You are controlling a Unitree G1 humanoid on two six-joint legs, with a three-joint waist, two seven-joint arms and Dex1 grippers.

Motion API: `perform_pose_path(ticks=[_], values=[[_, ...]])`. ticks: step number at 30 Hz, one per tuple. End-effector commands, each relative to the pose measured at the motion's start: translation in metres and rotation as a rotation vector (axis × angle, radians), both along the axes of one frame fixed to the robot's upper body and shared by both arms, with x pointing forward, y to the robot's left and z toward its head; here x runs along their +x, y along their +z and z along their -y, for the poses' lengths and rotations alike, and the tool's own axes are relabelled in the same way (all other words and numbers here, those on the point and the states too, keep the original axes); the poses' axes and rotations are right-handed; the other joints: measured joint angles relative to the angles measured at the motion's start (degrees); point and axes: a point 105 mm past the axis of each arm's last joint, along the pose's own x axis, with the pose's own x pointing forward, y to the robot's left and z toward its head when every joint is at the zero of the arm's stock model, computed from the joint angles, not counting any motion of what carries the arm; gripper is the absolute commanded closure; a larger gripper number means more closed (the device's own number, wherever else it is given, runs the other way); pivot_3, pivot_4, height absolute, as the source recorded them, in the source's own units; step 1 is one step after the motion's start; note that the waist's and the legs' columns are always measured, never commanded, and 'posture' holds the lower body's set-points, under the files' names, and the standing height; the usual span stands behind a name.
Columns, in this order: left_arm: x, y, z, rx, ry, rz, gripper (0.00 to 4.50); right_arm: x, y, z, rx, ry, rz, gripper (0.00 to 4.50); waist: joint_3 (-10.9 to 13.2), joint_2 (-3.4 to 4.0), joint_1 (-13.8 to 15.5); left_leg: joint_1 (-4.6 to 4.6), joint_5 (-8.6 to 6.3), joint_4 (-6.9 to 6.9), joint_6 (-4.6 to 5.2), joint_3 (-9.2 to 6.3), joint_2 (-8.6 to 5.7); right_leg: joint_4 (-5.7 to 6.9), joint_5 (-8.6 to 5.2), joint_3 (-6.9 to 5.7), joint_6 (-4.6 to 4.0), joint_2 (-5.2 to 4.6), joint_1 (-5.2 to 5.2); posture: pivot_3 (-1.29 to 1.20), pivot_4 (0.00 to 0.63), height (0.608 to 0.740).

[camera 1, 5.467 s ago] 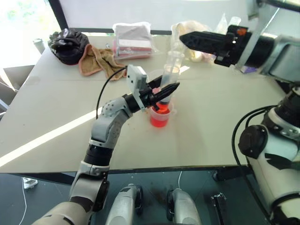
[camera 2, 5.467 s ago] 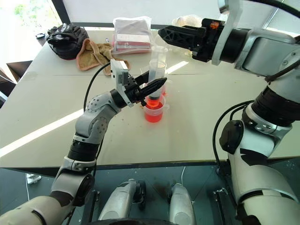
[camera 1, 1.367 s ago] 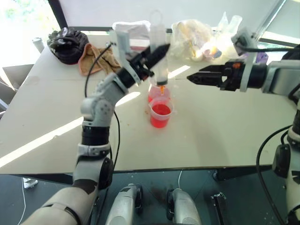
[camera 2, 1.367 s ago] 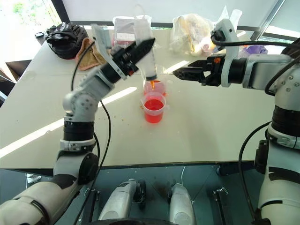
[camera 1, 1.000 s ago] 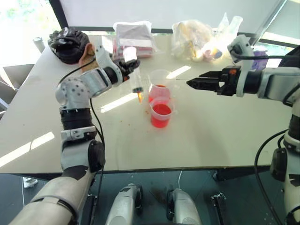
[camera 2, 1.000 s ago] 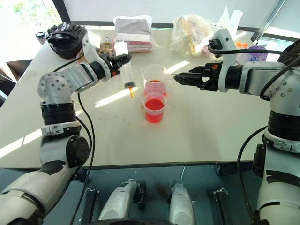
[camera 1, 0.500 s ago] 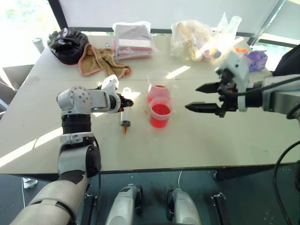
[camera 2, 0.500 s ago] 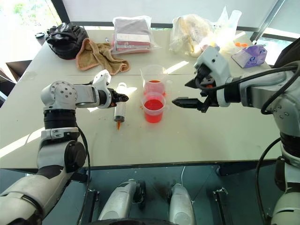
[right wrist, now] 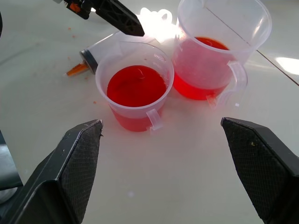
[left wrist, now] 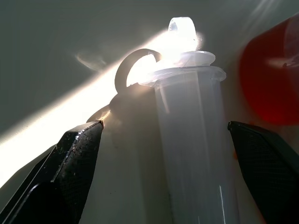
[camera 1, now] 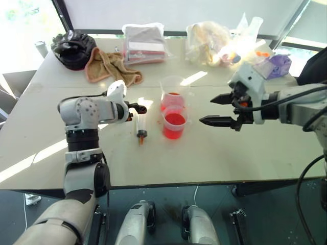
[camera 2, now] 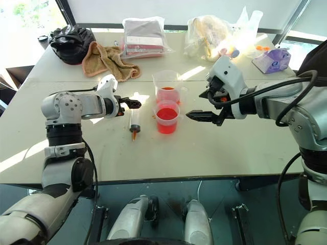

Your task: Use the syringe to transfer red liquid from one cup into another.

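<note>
Syringe [camera 1: 140, 124] flat on the bench [camera 1: 214, 153], mid-bench, just left of the cups, orange tip toward the near edge, plunger end toward the far edge. Taller cup [camera 1: 174, 93] behind, shorter cup [camera 1: 175, 121] in front, close together, near the bench's middle; red liquid [right wrist: 136, 86] in both, shorter one fuller. Left end effector [camera 1: 135, 106] spread wide, fingers either side of the syringe's plunger end, not pinching it. Right end effector [camera 1: 214, 109] also spread, empty, hovering right of the cups and aimed at them. Farther out, along the far edge: black bag [camera 1: 74, 47], tan cloth [camera 1: 108, 66], wrapped bundle [camera 1: 145, 43], clear plastic bags [camera 1: 214, 41], purple pack [camera 1: 275, 65].
</note>
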Motion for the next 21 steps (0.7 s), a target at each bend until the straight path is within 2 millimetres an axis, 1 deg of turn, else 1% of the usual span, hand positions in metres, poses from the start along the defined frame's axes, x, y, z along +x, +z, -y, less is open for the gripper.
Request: perform_pose_path(ticks=[1,3,8,11,14,16,19,21], values=[[0.0,0.023,-0.005,0.008,-0.009,0.111,0.03,-0.001,0.008,-0.004,-0.004,0.028,0.048,0.21,0.0,0.0,0.0,0.0,0.0,0.0,0.0,0.0,-0.01,0.0,0.0,0.0,0.0,0.0,0.0,0.0,0.15,0.74],[-0.003,0.035,-0.005,-0.007,-0.033,0.167,0.03,-0.001,0.007,-0.005,-0.011,0.043,0.046,0.21,0.0,0.0,0.02,0.0,0.0,0.0,0.0,0.0,-0.01,0.0,0.0,0.0,0.0,0.0,0.01,0.0,0.15,0.74],[-0.028,0.066,-0.008,0.023,-0.196,0.265,0.03,0.0,0.006,-0.006,-0.026,0.071,0.045,0.21,0.0,0.0,-0.21,-0.01,0.01,-0.03,-0.02,0.01,0.0,0.01,0.0,0.0,0.0,0.01,-0.03,0.0,0.15,0.74],[-0.041,0.074,-0.011,0.035,-0.251,0.261,0.03,0.002,0.007,-0.004,-0.028,0.081,0.047,0.21,-0.01,0.02,-0.07,0.01,0.04,-0.06,-0.07,0.01,0.0,0.01,0.0,-0.01,-0.01,0.04,-0.03,0.0,0.15,0.74],[-0.059,0.082,-0.011,0.036,-0.344,0.293,0.03,0.005,0.009,-0.003,-0.03,0.089,0.057,0.21,0.0,0.01,-0.16,0.01,0.05,-0.04,-0.07,0.01,-0.01,0.02,0.0,-0.01,-0.01,0.05,0.0,0.0,0.15,0.74],[-0.07,0.084,-0.014,0.04,-0.397,0.304,0.03,0.008,0.012,-0.004,-0.027,0.097,0.065,0.21,0.0,0.01,-0.24,0.01,0.05,-0.06,-0.08,0.0,-0.01,0.02,-0.01,0.0,-0.01,0.05,-0.02,0.0,0.15,0.74],[-0.08,0.084,-0.017,0.051,-0.434,0.303,0.03,0.01,0.013,-0.004,-0.026,0.106,0.072,0.21,0.0,0.02,-0.27,0.01,0.08,-0.11,-0.12,0.0,0.0,0.04,-0.01,0.01,-0.02,0.06,-0.06,0.0,0.15,0.74],[-0.091,0.083,-0.02,0.061,-0.471,0.307,0.03,0.015,0.014,-0.009,-0.016,0.123,0.079,0.21,0.0,0.02,-0.27,0.01,0.09,-0.1,-0.14,0.0,0.01,0.04,-0.01,0.0,-0.02,0.06,-0.05,0.0,0.15,0.74]])
